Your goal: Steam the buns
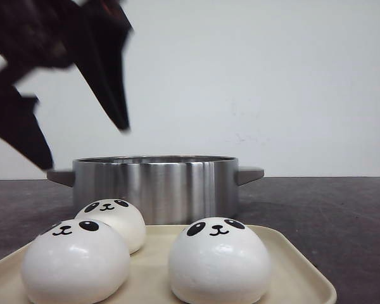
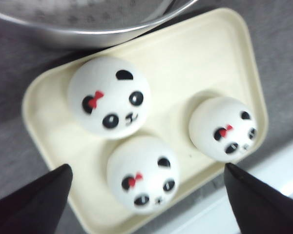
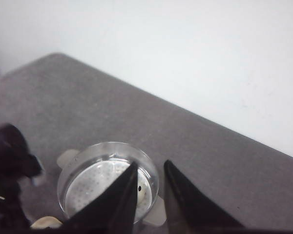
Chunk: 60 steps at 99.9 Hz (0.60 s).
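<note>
Three white panda buns lie on a cream tray (image 1: 297,266): front left (image 1: 76,259), back left (image 1: 111,218), front right (image 1: 218,259). In the left wrist view they are seen from above with red bows (image 2: 109,97) (image 2: 142,173) (image 2: 223,127). A fourth bun (image 3: 142,191) lies inside the steel pot (image 1: 155,187), partly hidden behind a finger. My left gripper (image 1: 82,142) is open and empty, high above the tray's left side, its fingers spread wide above the buns. My right gripper (image 3: 151,165) is open and empty, high above the pot.
The pot (image 3: 88,190) has two side handles and a perforated steamer plate inside. It stands just behind the tray (image 2: 185,63) on the dark grey table. A pale strip (image 2: 263,204) runs along the table's near edge. My left arm (image 3: 10,156) shows beside the pot.
</note>
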{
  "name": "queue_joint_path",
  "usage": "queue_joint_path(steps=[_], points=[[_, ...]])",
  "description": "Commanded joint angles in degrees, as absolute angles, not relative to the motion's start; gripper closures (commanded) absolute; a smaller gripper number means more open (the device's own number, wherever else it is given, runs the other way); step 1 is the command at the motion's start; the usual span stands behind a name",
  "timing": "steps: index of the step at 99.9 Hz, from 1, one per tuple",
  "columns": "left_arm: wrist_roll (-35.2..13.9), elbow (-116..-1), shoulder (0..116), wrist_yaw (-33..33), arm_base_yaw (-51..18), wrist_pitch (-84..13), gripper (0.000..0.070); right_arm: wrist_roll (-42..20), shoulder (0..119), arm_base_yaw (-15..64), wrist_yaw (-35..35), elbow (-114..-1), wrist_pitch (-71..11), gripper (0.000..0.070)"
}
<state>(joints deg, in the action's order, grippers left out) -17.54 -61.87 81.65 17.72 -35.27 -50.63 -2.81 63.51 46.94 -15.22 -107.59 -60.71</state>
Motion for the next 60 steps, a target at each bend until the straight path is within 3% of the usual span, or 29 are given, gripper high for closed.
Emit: queue_joint_path(steps=[1, 20, 42, 52, 60], points=[[-16.99, -62.50, 84.31, 17.15, -35.97, -49.19, 0.0115, -4.47, 62.11, 47.53, -15.49, -108.53, -60.55, 0.0607], [-17.56, -62.50, 90.35, 11.53, -36.05, -44.23, 0.0115, -4.01, 57.01, 47.53, -15.40, -108.53, -60.29, 0.0607], [-18.13, -62.50, 95.37, 10.44, -36.07, -42.41, 0.0131, -4.05, 54.83, 47.51, -15.53, -108.53, -62.76, 0.0607], [-20.38, -62.52, 97.08, 9.85, -36.07, -41.87, 0.0250, -4.12, 54.83, 47.51, -15.51, -108.53, -64.01, 0.0607], [-20.82, -62.52, 97.78, 9.87, -36.03, -41.65, 0.0423, -4.29, 54.89, 47.51, -15.53, -108.53, -64.88, 0.0607]])
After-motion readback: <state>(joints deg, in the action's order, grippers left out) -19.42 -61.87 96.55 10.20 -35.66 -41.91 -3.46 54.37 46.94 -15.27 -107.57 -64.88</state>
